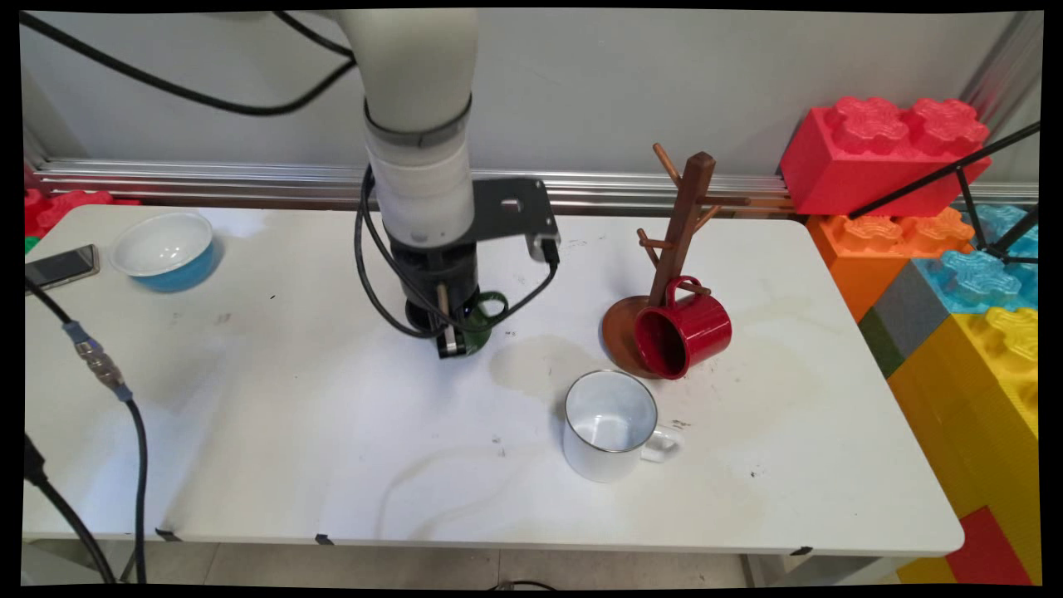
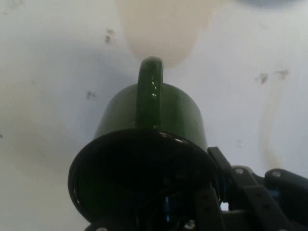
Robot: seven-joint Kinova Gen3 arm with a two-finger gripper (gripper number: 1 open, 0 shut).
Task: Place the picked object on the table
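Main view: the black two-finger gripper (image 1: 455, 336) points straight down at the white table (image 1: 332, 465), left of centre. Its fingers are pinched on the rim of a dark green enamel mug (image 1: 482, 324), which sits low at the table surface; whether it touches the table cannot be told. The mug's loop handle points toward the picture's right. To the right stands a brown wooden mug tree (image 1: 683, 224) on a round base, with a red enamel mug (image 1: 685, 332) hung from a lower peg, mouth tilted toward the near-left. A white enamel mug (image 1: 609, 423) stands upright near the front of the tree, handle to the right. A blue-and-white bowl (image 1: 166, 249) sits at the far-left corner beside a dark phone (image 1: 60, 266). Open table lies in front of the gripper and to its left; the near edge is well apart.

Hand view: the green mug's mouth faces the camera, its long axis running away up the picture, handle uppermost. One finger (image 2: 211, 204) sits inside the rim at lower right.
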